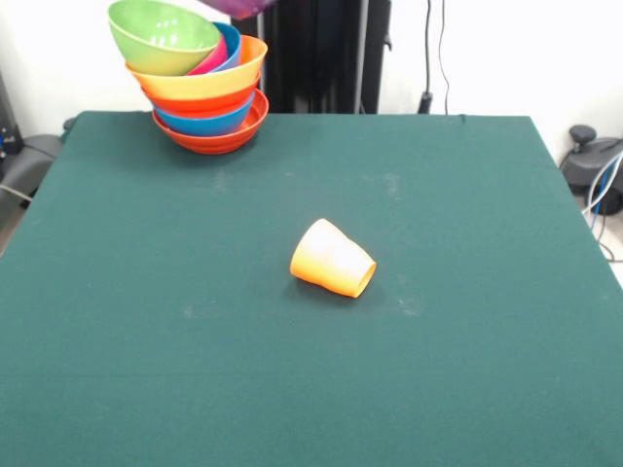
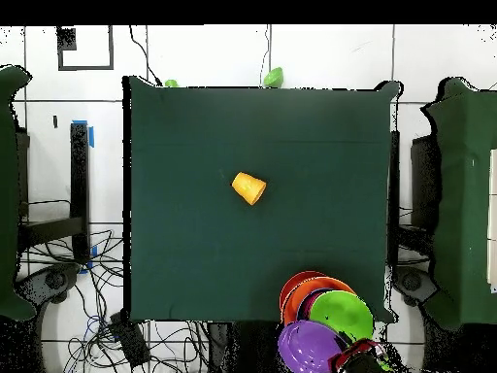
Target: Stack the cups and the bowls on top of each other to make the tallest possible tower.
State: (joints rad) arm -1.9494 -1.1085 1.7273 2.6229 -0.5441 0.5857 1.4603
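The tower (image 1: 209, 97) stands at the table's far left corner: a red-orange bowl at its base, then blue, red-orange and a wide orange bowl, with a blue bowl, a magenta bowl and a tilted green bowl (image 1: 161, 36) on top. It also shows in the overhead view (image 2: 325, 301). A purple bowl (image 1: 238, 7) hangs in the air just behind the tower, past the table edge (image 2: 309, 347). My gripper (image 2: 357, 357) is at the purple bowl's rim and holds it. The small orange cup (image 1: 333, 259) lies on its side mid-table (image 2: 248, 187).
The green table (image 1: 438, 214) is bare around the cup. The black pedestal (image 1: 321, 53) stands behind the far edge. Two small green things (image 2: 275, 76) sit beyond the table's opposite edge. Cables lie on the floor (image 2: 107, 321).
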